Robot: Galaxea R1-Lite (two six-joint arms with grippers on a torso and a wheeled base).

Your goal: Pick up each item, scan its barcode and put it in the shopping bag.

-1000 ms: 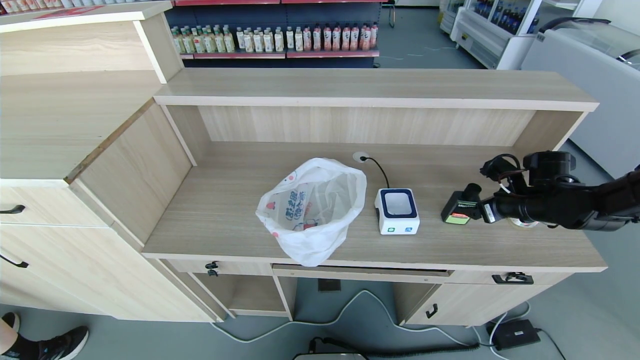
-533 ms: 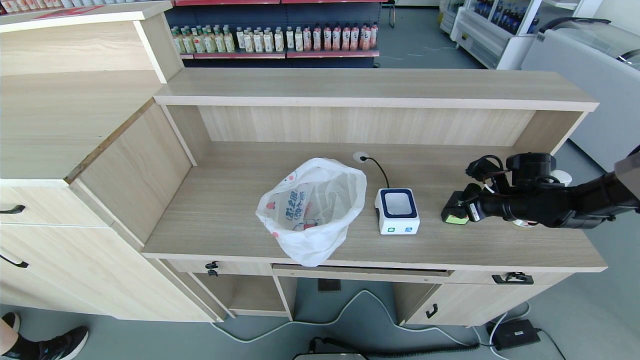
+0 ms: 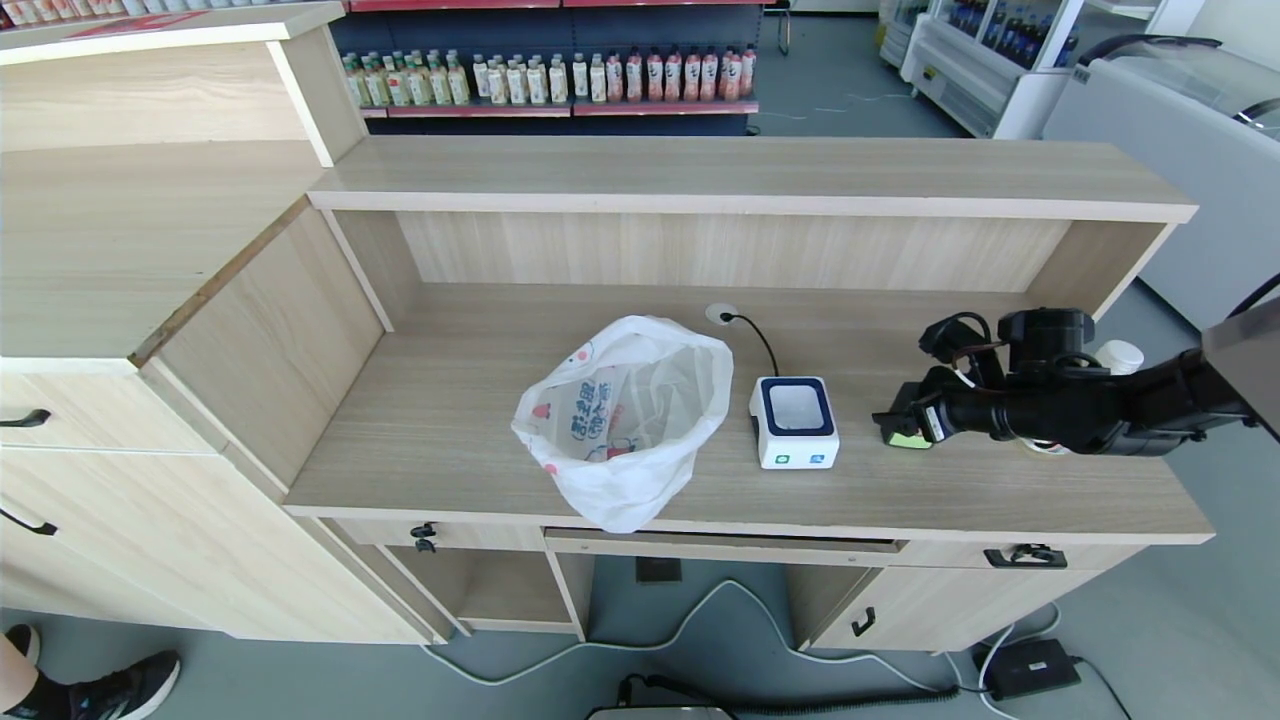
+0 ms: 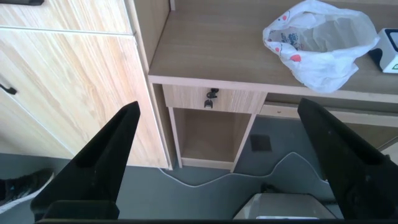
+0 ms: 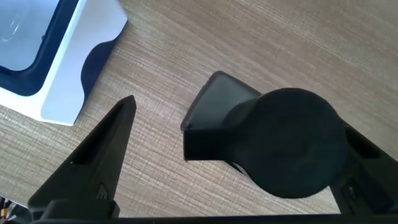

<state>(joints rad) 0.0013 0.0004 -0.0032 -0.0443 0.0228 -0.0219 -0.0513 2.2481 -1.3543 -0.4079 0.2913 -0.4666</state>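
A small black item [image 3: 908, 437] with a green label and a round black cap [image 5: 292, 142] rests on the counter [image 3: 460, 440] just right of the white and blue barcode scanner [image 3: 794, 421]. My right gripper [image 3: 893, 414] is open around it. One finger [image 5: 93, 168] stands clear of the item, and the other is mostly hidden behind it. The white shopping bag [image 3: 625, 420] lies open-mouthed left of the scanner. My left gripper [image 4: 217, 106] hangs open and empty higher than the counter top, out in front of its left part, with the bag [image 4: 320, 37] farther off.
A white cup [image 3: 1118, 355] and a tape roll [image 3: 1045, 447] sit by the right arm near the counter's right end. The scanner's cable [image 3: 757, 340] runs to a port at the back. A raised shelf walls the counter behind and on both sides.
My right arm has moved left toward the scanner and its gripper has closed in over the black item. The white cup behind the arm has come into sight.
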